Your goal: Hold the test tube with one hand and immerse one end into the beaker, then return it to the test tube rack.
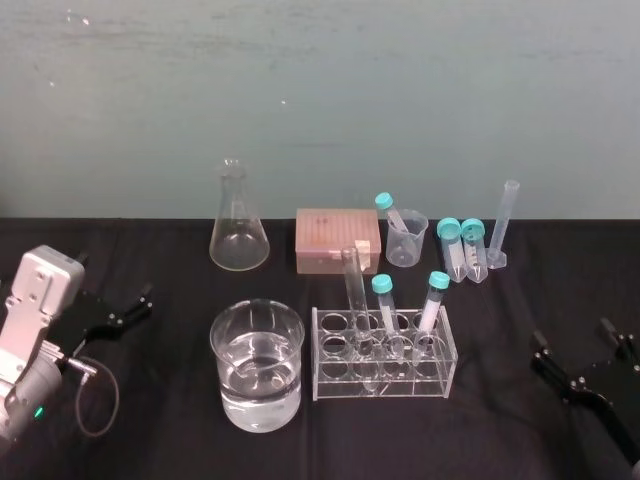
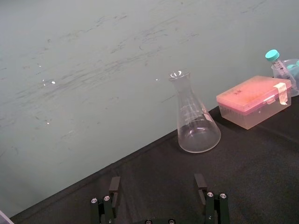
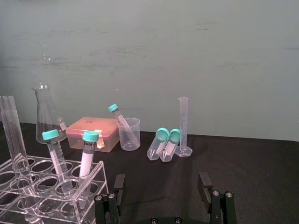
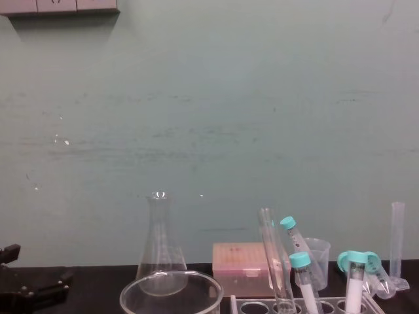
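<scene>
Evidently no step of the task is showing as under way: the test tube (image 1: pixel 352 285) is standing in a back-row hole of the test tube rack (image 1: pixel 440 375), leaning slightly, with no finger touching it. The left gripper (image 1: pixel 120 295) is hovering low over the black table (image 1: pixel 500 440), its fingers (image 2: pixel 114 185) spread wide apart and holding nothing. The beaker (image 1: pixel 226 352), part-filled with clear liquid, is sitting away from those fingers, toward the other arm's side, just beside the rack. The right gripper (image 1: pixel 572 338) is likewise waiting with its fingers (image 3: pixel 204 181) parted and empty. The tube is standing forward of them and off toward the left arm's side, beyond two teal-capped tubes (image 1: pixel 384 300) sharing the rack. Since both pairs of fingers are keeping well apart from the tube, I am reading this as either the very start or the very end; nothing is telling whether the glass is wet. If it is the start, everything is waiting to be done: gripping, lifting, dipping one end, and returning the tube to its hole.
</scene>
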